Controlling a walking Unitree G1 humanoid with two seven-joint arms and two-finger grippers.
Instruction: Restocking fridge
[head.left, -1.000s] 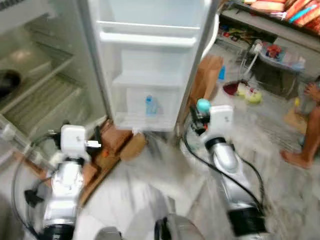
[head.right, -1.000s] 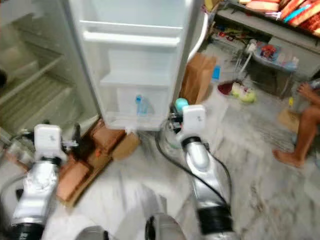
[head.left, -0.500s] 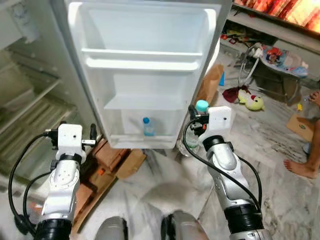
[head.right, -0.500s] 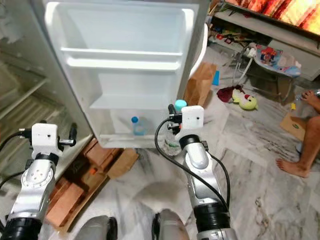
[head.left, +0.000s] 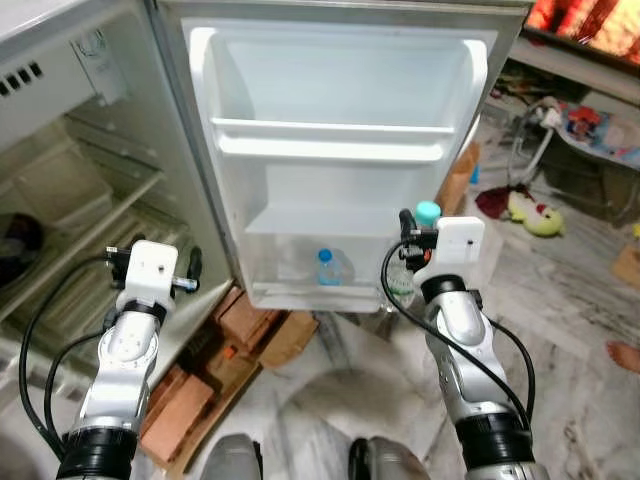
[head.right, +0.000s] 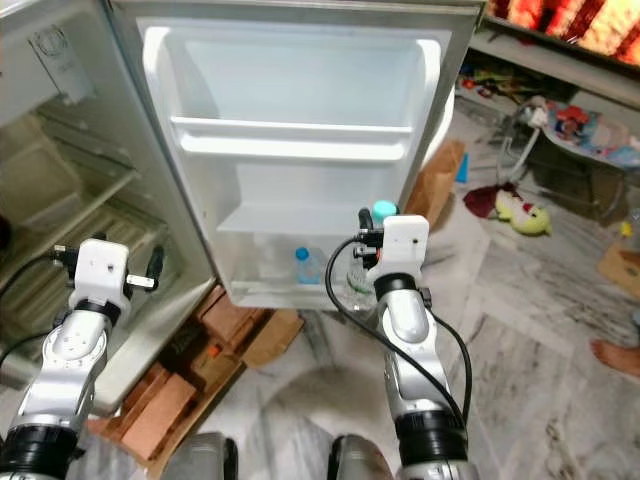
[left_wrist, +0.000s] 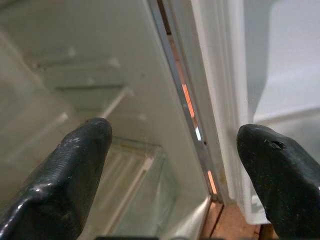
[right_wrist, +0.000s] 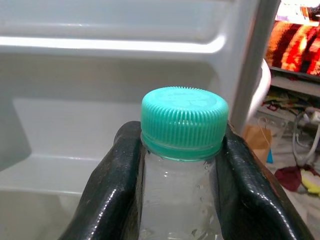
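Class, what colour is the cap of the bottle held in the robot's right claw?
Teal green, ridged cap on the clear bottle; the right wrist view shows it best.

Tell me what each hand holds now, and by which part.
The right hand holds a clear bottle with a teal cap, gripped at the neck just under it. The left hand is open, holding nothing.

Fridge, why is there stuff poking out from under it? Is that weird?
Yes, a bit. Reddish bricks and cardboard scraps lie on the floor under the open fridge door, which is odd clutter for a kitchen floor.
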